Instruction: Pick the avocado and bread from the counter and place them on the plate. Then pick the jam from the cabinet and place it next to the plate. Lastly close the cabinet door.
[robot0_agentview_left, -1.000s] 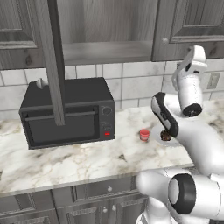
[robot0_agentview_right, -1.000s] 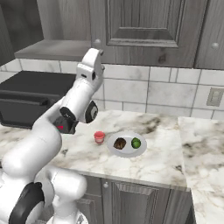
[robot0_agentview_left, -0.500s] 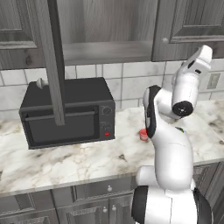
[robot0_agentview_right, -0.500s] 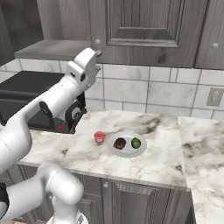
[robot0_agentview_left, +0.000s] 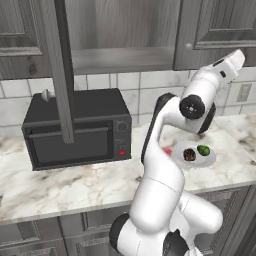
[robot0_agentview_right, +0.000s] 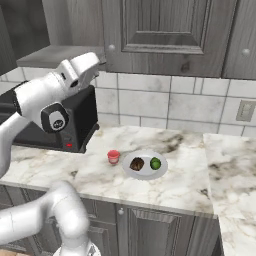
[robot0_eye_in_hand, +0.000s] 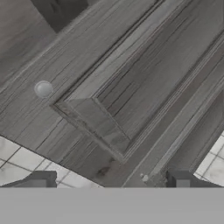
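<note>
Two claw (robot0_eye_in_hand: 109, 179) fingertips (robot0_eye_in_hand: 38, 179) wide apart, nothing btwn, facing grey cabinet panel (robot0_eye_in_hand: 131, 87).

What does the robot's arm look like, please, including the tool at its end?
The arm is glossy white, built of rounded tubular segments with dark grey or black bands at the joints and round dark joint caps with a small pale centre. No cables or lettering show. The tool has two small, dark grey, blocky finger tips.

The marble worktop (robot0_agentview_right: 165, 187) carries a black microwave (robot0_agentview_left: 75, 130), a small red jam jar (robot0_agentview_right: 113, 157) and, just beside it, a white plate (robot0_agentview_right: 146, 172).
</note>
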